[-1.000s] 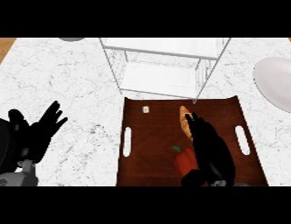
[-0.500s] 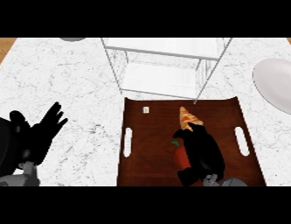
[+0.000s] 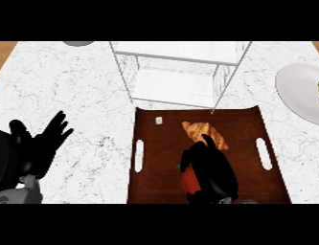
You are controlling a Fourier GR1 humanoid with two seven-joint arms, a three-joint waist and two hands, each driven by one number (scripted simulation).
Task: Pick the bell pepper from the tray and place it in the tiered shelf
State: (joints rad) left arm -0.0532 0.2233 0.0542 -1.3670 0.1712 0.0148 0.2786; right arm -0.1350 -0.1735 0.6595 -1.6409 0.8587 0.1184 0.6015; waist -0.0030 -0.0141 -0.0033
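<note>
1. Bell pepper (image 3: pixel 185 178): red, green stem end toward the left, lying in the near half of the brown tray (image 3: pixel 246 125). Mostly hidden under the right hand (image 3: pixel 210 171); only its left flank shows.
2. Right hand: fingers curled down over the pepper and closing round it. Whether the thumb has contact on the far side cannot be seen.
3. Left hand (image 3: pixel 40 143): resting at the lower left over the bench (image 3: pixel 77 95), fingers straight and spread, holding nothing.
4. Handling, judged: pepper likely light, hollow, fairly stiff, with a smooth waxy skin that may slip. Best hold is across the broad body, fingers opposite thumb; not the stem.
5. Croissant (image 3: pixel 205 133) lies just beyond the fingertips; risk of nudging it on lift.
6. Tiered shelf (image 3: pixel 179 72) stands just behind the tray; wire uprights to clear when placing.
</note>
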